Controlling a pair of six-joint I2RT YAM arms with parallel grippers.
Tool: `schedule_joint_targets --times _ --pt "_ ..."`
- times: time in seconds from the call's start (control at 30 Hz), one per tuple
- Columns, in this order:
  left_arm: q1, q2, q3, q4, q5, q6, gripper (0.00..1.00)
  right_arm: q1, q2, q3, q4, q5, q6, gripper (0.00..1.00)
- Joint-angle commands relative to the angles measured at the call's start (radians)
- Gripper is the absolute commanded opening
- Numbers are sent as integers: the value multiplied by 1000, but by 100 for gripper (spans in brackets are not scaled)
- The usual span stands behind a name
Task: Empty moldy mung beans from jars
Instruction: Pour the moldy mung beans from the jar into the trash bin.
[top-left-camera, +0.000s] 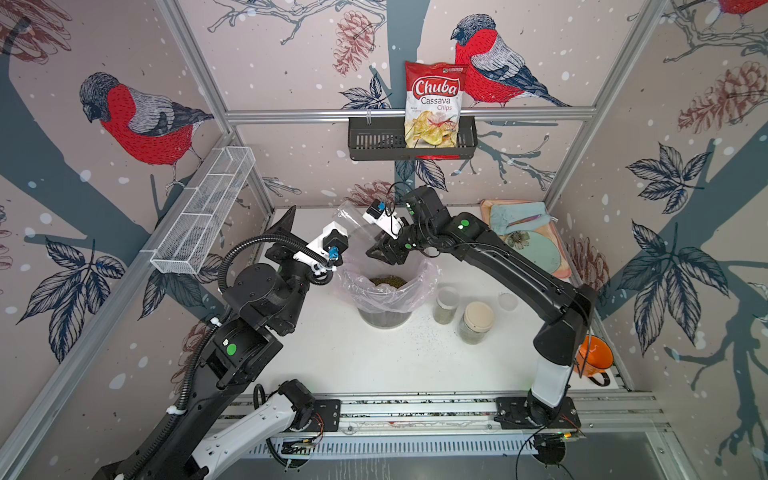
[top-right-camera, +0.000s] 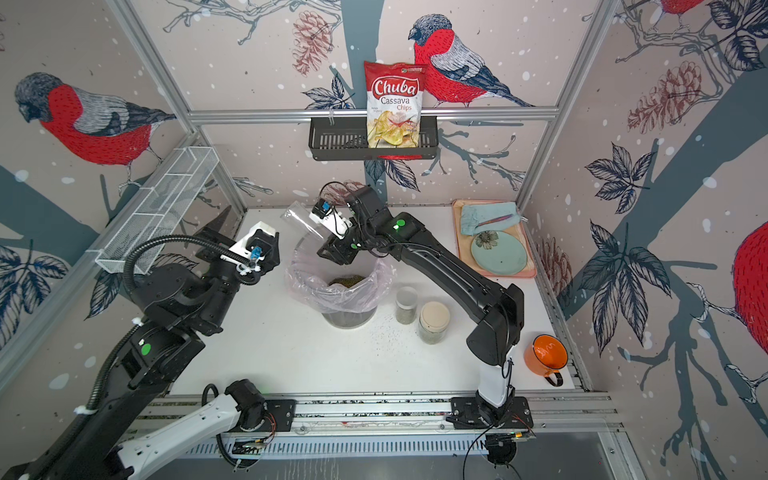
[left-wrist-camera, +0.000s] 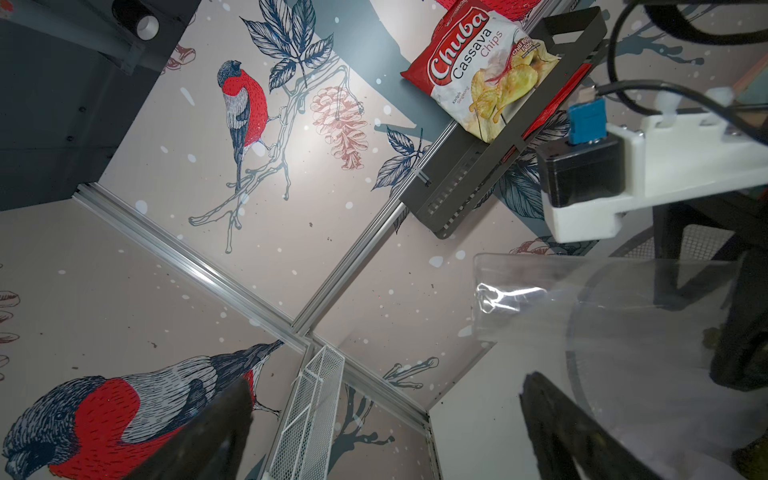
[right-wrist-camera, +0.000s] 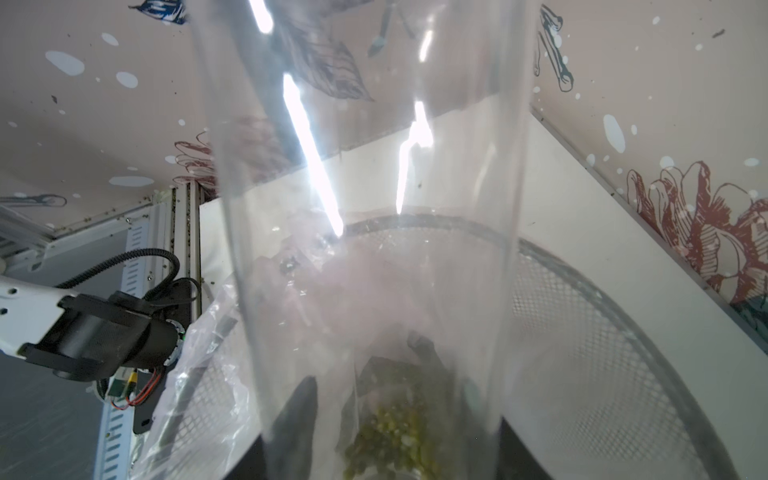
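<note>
My right gripper (top-left-camera: 380, 249) is shut on the tall narrow clear jar (top-left-camera: 353, 220), held tilted over the bin, its far end raised toward the back left. In the right wrist view this jar (right-wrist-camera: 374, 208) fills the middle, and mung beans (right-wrist-camera: 395, 432) show through its wall between my fingers. Whether they lie in the jar or in the bin I cannot tell. More mung beans (top-left-camera: 388, 282) lie in the pink-lined bin (top-left-camera: 419, 278). A shorter jar (top-left-camera: 446, 305) and a cream-lidded jar (top-left-camera: 478, 322) stand right of the bin. My left gripper (top-right-camera: 216, 237) is open and empty, left of the bin.
A small clear lid (top-left-camera: 508, 300) lies right of the jars. Loose grains (top-left-camera: 419, 328) speckle the table in front of them. A tray (top-left-camera: 559, 249) with a plate and cloth sits at the back right. An orange mug (top-left-camera: 594, 353) stands at the right edge.
</note>
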Motion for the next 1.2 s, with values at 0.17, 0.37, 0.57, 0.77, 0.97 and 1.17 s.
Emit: schedule_joint_targets --times 0.17,0.37,0.57,0.77,0.97,1.17 --pt "2 7 18 120 4 -152 98 21 -134 -211 338 89 137 30" --pt "2 22 -4 135 33 -189 98 38 -172 -359 582 173 203 30" --pt "1 24 -46 187 29 -211 98 45 -127 -352 644 275 181 30" --pt "2 30 -54 224 -21 -247 98 76 -183 -488 852 385 168 28" --pt "3 39 -64 277 -116 -229 98 106 -193 -523 877 417 180 28" --pt "3 33 -71 295 -124 -237 98 121 -252 -620 974 465 199 27"
